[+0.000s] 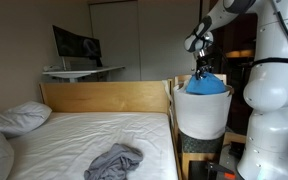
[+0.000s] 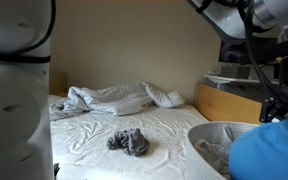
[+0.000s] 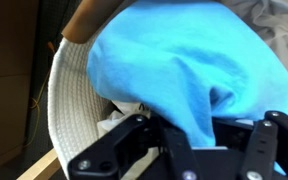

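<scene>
Soft cloth among hard matt and glossy surfaces

The blue cloth [image 3: 184, 70] is soft, matt fabric, smooth with loose folds. The basket [image 3: 64, 100] has a white, coarsely woven rim. The gripper [image 3: 206, 130] is hard and matt black; plastic or metal, it is unclear which. In an exterior view the arm [image 1: 274, 75] on the right has a glossy white plastic shell, the headboard [image 1: 104, 97] is pale, smooth wood, the bed sheet [image 1: 74, 135] is matt, creased white cloth, and the grey garment [image 1: 114, 160] nearby is limp and crumpled.
</scene>
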`<state>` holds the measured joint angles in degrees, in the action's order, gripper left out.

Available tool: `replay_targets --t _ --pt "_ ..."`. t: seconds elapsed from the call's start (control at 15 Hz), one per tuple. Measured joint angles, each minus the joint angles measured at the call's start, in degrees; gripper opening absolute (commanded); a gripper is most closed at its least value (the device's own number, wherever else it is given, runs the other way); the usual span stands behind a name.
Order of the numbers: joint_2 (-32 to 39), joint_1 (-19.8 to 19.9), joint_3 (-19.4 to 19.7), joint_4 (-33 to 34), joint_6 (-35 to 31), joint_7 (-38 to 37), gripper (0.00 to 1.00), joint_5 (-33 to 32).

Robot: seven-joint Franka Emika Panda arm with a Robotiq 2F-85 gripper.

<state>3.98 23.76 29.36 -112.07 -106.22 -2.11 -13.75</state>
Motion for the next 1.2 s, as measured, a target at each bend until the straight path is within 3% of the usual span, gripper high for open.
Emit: replay_targets --t 0.33,0.73,1.0,1.2 --pt "-0.97 -0.62 -4.08 13.03 16.58 2.87 0.11 3.74" --pt "-0.07 -2.23 -7.63 32.44 29.70 1.28 0.11 11.26" --pt "2.02 -2.38 -8.71 45.07 35.93 -4.26 0.11 17.00" --pt "3.97 -2.39 -9.33 50.13 37.00 -7.01 0.11 18.72"
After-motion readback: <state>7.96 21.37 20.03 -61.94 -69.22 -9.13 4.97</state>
